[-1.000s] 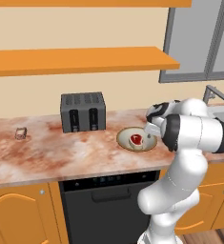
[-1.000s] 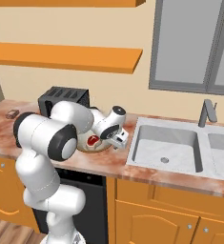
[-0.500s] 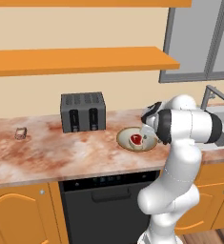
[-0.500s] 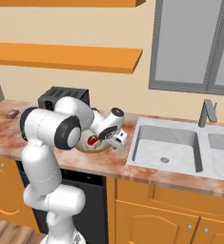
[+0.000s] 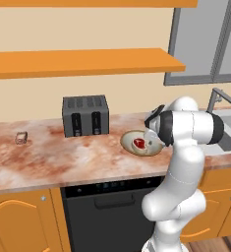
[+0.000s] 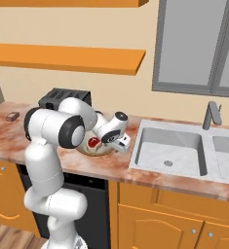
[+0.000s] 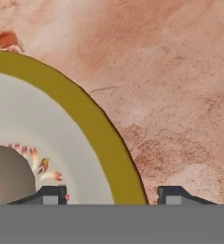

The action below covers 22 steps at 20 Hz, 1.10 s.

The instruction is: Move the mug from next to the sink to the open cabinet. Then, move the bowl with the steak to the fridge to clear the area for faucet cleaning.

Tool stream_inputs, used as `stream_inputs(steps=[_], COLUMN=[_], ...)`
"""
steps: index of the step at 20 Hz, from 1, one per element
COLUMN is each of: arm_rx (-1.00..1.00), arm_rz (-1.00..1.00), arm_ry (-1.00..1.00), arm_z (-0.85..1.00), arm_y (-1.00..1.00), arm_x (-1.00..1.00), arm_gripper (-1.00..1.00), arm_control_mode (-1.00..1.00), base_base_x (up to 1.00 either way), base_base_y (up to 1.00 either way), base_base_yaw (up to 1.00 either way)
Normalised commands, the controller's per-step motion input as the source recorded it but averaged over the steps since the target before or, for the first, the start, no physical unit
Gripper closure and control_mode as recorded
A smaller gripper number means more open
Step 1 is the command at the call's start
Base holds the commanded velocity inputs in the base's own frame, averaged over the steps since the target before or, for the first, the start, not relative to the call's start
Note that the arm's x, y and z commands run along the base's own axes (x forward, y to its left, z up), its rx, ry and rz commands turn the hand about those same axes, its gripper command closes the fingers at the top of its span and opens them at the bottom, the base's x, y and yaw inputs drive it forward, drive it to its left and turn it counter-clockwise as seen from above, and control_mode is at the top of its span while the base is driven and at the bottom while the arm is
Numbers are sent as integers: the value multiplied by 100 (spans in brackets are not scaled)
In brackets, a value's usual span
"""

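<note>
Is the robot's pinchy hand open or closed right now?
Open. In the hand view the gripper has its two fingertips apart, with the bowl rim between them, one tip on each side.

Olive-rimmed bowl [image 5: 136, 147] with red steak [image 5: 139, 143] flat on marbled counter [image 5: 63, 157], left of sink [image 6: 172, 153]

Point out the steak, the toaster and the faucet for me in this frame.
steak [image 5: 139, 143], left base view, on its red middle, inside the bowl.
toaster [image 5: 85, 115], left base view, on its dark front face.
faucet [image 6: 211, 115], right base view, on its upright post behind the sink.
</note>
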Motion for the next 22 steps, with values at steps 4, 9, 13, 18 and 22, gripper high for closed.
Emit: stream_inputs(steps=[4, 9, 13, 18, 22], arm_rx=[0, 0, 0, -1, 0], arm_rz=[0, 0, -3, -7, -7], arm_ry=[0, -5, -6, -15, -16], arm_z=[0, 18, 65, 98, 100], arm_y=[0, 0, 1, 0, 0], arm_x=[-1, -6, -20, -49, -72], arm_gripper=[100, 100, 100, 100, 100], arm_control_mode=[-100, -100, -100, -100, -100], base_base_x=[0, 0, 0, 0, 0], base_base_y=[0, 0, 0, 0, 0], base_base_yaw=[0, 0, 0, 0, 0])
